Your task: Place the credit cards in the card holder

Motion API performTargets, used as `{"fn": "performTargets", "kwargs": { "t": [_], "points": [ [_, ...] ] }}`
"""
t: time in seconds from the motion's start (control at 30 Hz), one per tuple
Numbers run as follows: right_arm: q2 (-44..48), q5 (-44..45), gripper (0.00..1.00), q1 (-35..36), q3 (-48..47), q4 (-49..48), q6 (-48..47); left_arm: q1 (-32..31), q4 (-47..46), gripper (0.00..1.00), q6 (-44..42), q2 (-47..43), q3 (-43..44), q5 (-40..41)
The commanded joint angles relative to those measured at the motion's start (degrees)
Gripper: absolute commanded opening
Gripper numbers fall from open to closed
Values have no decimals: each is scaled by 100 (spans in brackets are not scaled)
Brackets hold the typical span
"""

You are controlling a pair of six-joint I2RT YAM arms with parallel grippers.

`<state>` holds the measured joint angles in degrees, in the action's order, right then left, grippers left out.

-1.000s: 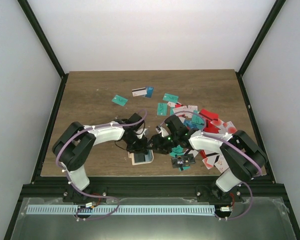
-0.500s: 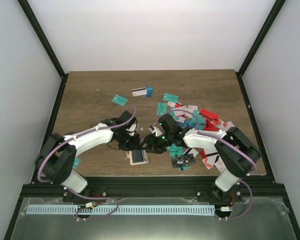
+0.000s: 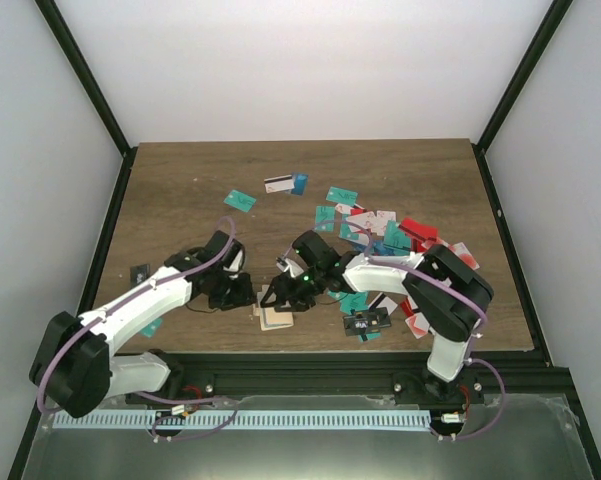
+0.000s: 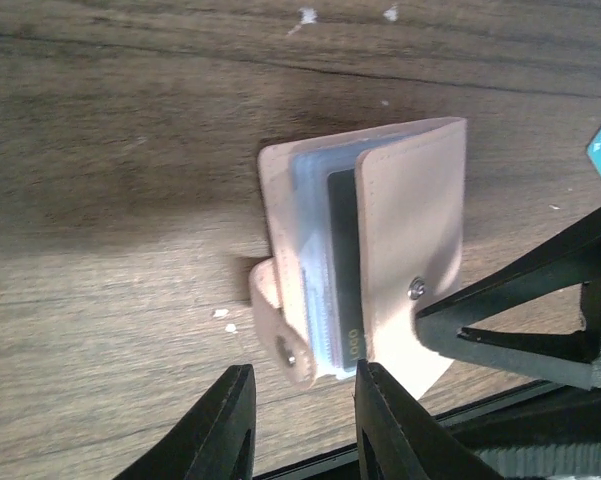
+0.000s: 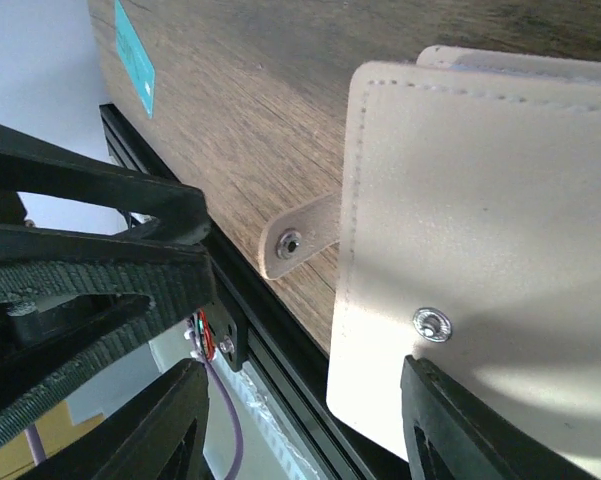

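The tan card holder (image 3: 275,319) lies near the table's front edge, half folded, with clear sleeves and a dark card (image 4: 345,270) showing inside. My left gripper (image 4: 302,385) is open just behind the holder's snap tab (image 4: 277,325), gripping nothing. My right gripper (image 5: 302,375) is open over the holder's cover (image 5: 490,200); one fingertip (image 5: 430,385) rests on it beside the snap stud, and the other hangs well inside the table edge. Several credit cards (image 3: 380,235) in teal, red and white lie scattered to the right.
Loose cards lie further back: a teal one (image 3: 239,200) and a white and blue pair (image 3: 283,184). A black object (image 3: 368,322) sits on teal cards at the front right. A dark card (image 3: 140,271) lies by the left edge. The black frame rail (image 3: 300,360) runs just beyond the holder.
My left gripper has let go of the holder, parted its jaws and drawn back to the left. My right gripper has moved left onto the holder's cover.
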<state>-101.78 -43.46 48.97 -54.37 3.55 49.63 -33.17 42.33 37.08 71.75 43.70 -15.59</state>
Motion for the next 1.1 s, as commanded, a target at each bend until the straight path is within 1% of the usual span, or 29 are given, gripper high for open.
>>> {"fn": "performTargets", "kwargs": {
  "t": [0.0,0.17,0.33,0.4,0.6,0.8,0.9,1.07],
  "points": [
    [-103,-16,55,34,-280,177,-172,31,310,30,-89,-218,-71,284],
    [-345,61,51,34,-341,202,-300,34,317,30,-151,-274,-154,296],
    [-568,111,46,34,-312,129,-367,45,294,26,-226,-204,-100,477],
    [-638,154,44,31,-292,128,-391,79,245,24,-397,-76,-11,470],
    [-705,208,39,34,-166,117,-509,221,-17,24,-1217,696,436,238],
    [-716,213,38,29,-93,139,-625,461,-303,35,-2068,1672,1094,-241],
    [-713,169,37,31,-91,112,-615,482,-349,36,-2403,2198,1319,-488],
    [-647,128,37,34,-105,94,-619,488,-508,36,-2742,2681,1361,-886]
  ]
}}
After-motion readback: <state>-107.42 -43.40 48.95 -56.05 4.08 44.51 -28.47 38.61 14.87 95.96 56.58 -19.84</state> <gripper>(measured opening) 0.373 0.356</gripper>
